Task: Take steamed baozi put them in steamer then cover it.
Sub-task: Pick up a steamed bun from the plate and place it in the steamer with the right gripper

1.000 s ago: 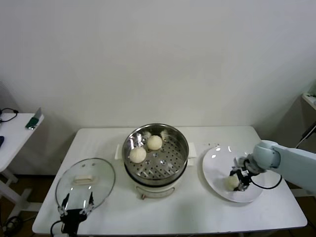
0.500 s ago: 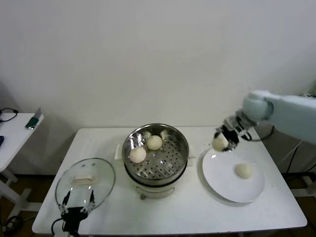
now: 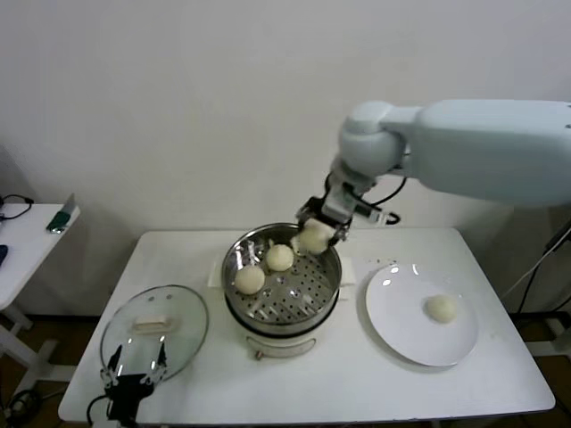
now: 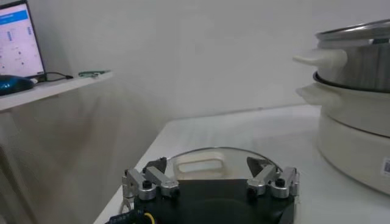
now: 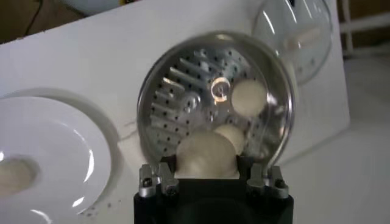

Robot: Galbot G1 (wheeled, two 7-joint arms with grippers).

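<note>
My right gripper [image 3: 318,229] is shut on a cream-white baozi [image 3: 314,237] and holds it above the far right rim of the steel steamer [image 3: 328,269]. In the right wrist view the held baozi [image 5: 206,155] sits between the jaws over the steamer's perforated bottom [image 5: 183,91]. Two baozi [image 3: 279,257] [image 3: 249,279] lie in the steamer. One baozi [image 3: 440,307] lies on the white plate [image 3: 401,334]. The glass cover [image 3: 153,330] with its cream handle lies flat on the table at the left. My left gripper [image 3: 134,373] is open, parked at the cover's near edge.
The white table's [image 3: 357,383] front edge runs close below the cover and plate. A side table [image 3: 22,236] with a mouse stands at the far left. In the left wrist view the steamer's pot base [image 4: 356,146] stands to one side of the cover [image 4: 207,161].
My right arm lifted a baozi off the plate and carried it left to above the steamer. The left arm stayed put.
</note>
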